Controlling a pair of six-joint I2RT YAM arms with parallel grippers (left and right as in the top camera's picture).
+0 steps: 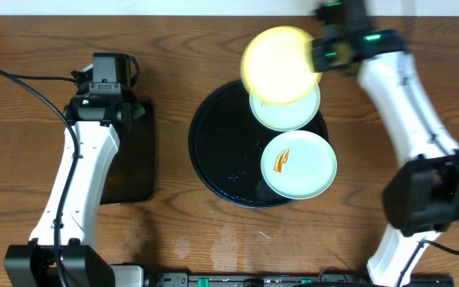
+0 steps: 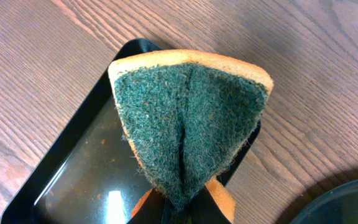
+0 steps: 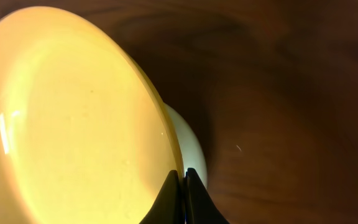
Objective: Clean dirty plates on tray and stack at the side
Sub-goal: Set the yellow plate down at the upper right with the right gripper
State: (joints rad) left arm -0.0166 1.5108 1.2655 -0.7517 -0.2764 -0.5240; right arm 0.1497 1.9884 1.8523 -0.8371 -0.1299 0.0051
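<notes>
My right gripper (image 1: 319, 54) is shut on the rim of the pale yellow plate (image 1: 278, 64) and holds it lifted and tilted over the far edge of the round black tray (image 1: 213, 151). The plate's face looks clean in the right wrist view (image 3: 73, 118), where the jaws (image 3: 184, 180) pinch its rim. Two mint-blue plates lie on the tray: one (image 1: 289, 114) partly under the yellow plate, and one with an orange smear (image 1: 299, 165) at the right. My left gripper (image 2: 185, 208) is shut on a green and orange sponge (image 2: 188, 124), held above the rectangular tray.
A small rectangular black tray (image 1: 134, 171) lies at the left under the left arm; it also shows in the left wrist view (image 2: 73, 168). A black cable (image 1: 30, 80) runs across the far left of the wooden table.
</notes>
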